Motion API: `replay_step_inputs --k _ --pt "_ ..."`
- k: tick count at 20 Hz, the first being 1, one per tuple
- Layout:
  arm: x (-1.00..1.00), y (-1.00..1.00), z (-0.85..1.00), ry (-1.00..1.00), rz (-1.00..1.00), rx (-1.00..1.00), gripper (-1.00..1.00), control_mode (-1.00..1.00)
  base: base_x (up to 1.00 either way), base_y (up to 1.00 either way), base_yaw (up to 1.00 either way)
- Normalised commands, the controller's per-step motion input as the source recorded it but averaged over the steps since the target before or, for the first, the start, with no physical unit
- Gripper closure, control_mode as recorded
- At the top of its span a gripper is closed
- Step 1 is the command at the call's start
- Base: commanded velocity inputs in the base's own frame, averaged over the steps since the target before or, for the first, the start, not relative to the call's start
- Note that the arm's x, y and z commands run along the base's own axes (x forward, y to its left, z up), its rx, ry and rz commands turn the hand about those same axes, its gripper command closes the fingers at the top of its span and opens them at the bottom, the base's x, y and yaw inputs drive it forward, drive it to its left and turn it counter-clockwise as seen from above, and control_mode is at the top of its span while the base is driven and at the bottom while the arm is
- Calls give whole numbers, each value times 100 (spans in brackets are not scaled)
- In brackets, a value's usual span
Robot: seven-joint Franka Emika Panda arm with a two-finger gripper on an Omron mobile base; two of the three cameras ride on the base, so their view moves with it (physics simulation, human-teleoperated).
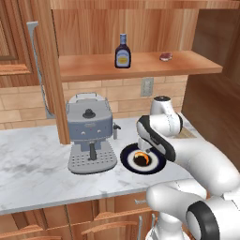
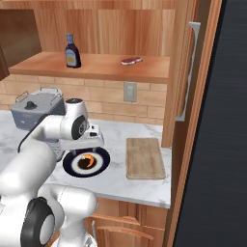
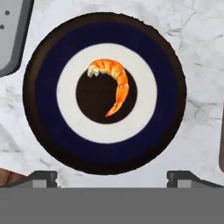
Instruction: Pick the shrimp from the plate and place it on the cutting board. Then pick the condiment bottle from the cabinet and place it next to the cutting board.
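Hovered spread wide and empty — gripper (image 3: 112,177) over the glossy round plate (image 3: 43,94). Curled orange shrimp (image 3: 114,83) lay across its dark centre, head upper-left, tail lower-right in the hand view. Beyond — grained rectangular cutting board (image 2: 144,157), then brown glass condiment bottle (image 1: 123,51) upright on the wooden cabinet (image 1: 140,65) shelf.

1. The small curved orange shrimp (image 3: 114,85) lies on its side across the dark centre and white ring of the plate.
2. The round plate with a navy rim, white ring and dark centre (image 3: 43,100) sits flat on the white marble bench (image 1: 33,164).
3. The rectangular light-brown wooden cutting board (image 2: 144,158) lies flat on the bench, near the plate, apart from it.
4. The dark-brown glass condiment bottle with a blue cap and yellow-and-white label (image 1: 123,51) stands upright on the open shelf of the reddish-brown wooden cabinet (image 1: 93,65).
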Motion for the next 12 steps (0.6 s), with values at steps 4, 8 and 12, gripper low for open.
replay_step_inputs --k 4,8,12 --pt "0 1 -25 0 2 0 -100 -100 0 0 0" --pt "3 0 -21 0 1 0 -100 -100 0 0 0" --pt "9 0 -7 -2 0 0 -100 -100 0 0 0"
